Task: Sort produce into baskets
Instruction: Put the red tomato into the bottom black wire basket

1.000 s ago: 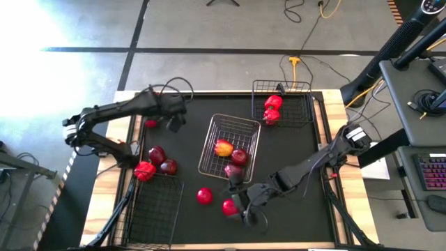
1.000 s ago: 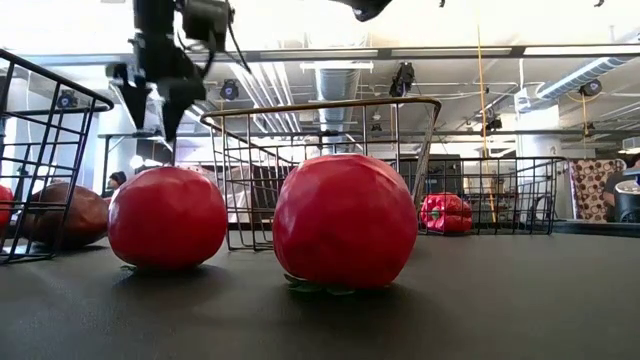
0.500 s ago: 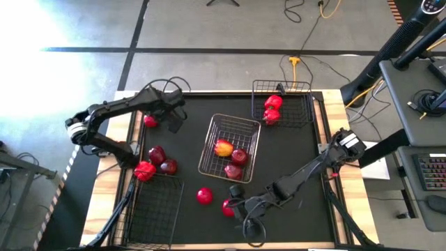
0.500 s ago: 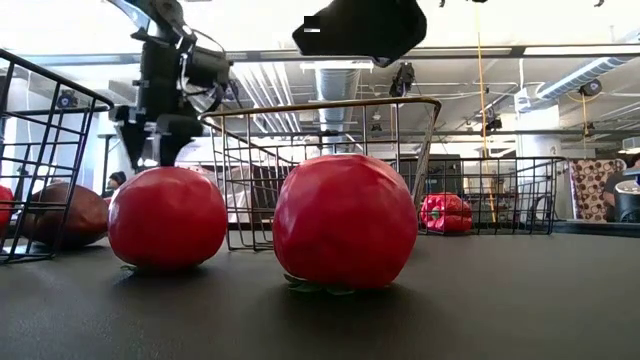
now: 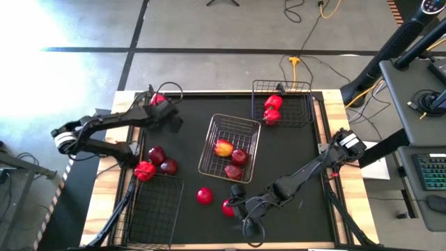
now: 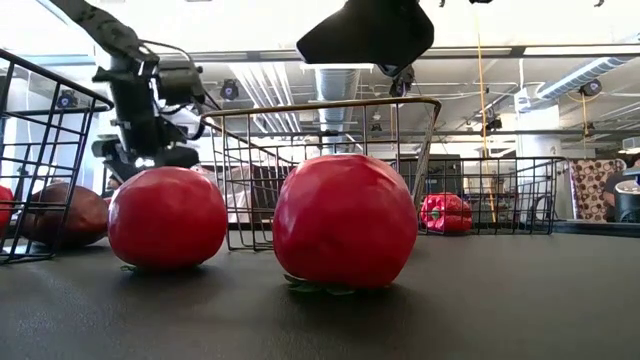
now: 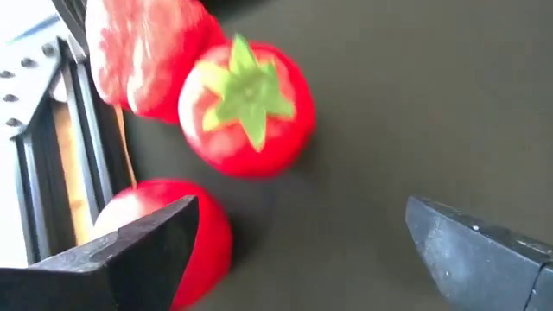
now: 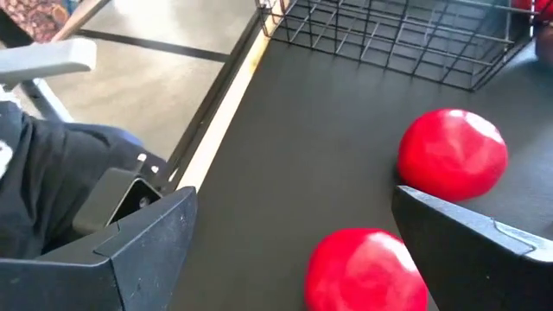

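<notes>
We see the left gripper (image 5: 157,104) at the far left of the table, its fingers (image 7: 138,250) spread apart over a green-stemmed tomato (image 7: 246,108), with a second red fruit (image 7: 164,238) and a red bell pepper (image 7: 147,56) close by in its wrist view. The right gripper (image 5: 240,209) reaches across to the near middle of the table, fingers (image 8: 130,242) wide apart and holding nothing, just beside a red tomato (image 5: 228,207); another tomato (image 5: 203,196) lies a little to the left of that one. The silvery basket (image 5: 247,125) in the centre holds a yellow-red apple (image 5: 223,148) and two dark red apples (image 5: 238,157). The far black basket (image 5: 306,87) holds two red peppers (image 5: 272,102). The near-left black basket (image 5: 155,216) sits with a pepper (image 5: 145,170) and two dark apples (image 5: 157,154) lying just beyond its far edge.
</notes>
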Tool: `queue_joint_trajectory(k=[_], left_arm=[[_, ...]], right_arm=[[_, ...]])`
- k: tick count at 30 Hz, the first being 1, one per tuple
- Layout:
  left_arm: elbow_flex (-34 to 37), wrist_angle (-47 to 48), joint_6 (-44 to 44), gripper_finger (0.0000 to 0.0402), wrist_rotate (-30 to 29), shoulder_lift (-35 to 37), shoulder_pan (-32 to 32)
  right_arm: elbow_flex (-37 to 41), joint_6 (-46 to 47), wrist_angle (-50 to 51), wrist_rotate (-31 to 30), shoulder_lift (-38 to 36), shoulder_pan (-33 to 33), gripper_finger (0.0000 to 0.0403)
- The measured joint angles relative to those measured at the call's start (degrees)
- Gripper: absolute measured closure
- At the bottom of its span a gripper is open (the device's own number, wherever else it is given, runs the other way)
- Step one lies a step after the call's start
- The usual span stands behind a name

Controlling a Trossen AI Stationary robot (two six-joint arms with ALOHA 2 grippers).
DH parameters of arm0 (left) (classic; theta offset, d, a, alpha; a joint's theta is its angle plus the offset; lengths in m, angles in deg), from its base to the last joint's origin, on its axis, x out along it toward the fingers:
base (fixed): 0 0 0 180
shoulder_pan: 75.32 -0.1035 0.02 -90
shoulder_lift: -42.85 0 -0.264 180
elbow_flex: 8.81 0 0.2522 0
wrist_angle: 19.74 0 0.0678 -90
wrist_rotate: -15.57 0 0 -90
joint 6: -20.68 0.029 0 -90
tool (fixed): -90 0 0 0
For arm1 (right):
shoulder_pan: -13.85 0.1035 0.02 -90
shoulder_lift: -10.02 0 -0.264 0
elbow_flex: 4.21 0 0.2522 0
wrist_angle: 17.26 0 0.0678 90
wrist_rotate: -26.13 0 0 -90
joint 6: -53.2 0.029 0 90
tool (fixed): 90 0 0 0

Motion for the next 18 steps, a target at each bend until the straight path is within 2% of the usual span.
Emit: queue_joint_trajectory(k=[8, 14, 18], left_arm=[[3.29, -10.02, -0.95, 0.0009, -2.76, -3.79, -1.95], [5.20, -17.80, -1.93, 0.0009, -8.68, -6.04, -2.84], [5.31, -22.62, -2.34, 0.0009, -9.10, -7.31, -3.51]], right_arm=[[0.00, -0.52, -1.55, -0.76, 0.27, 0.00, 0.0023], [0.07, -0.77, -1.27, -0.71, 1.34, 0.00, 0.0023], [0.34, -0.15, -1.18, -0.23, 1.77, 0.00, 0.0023]])
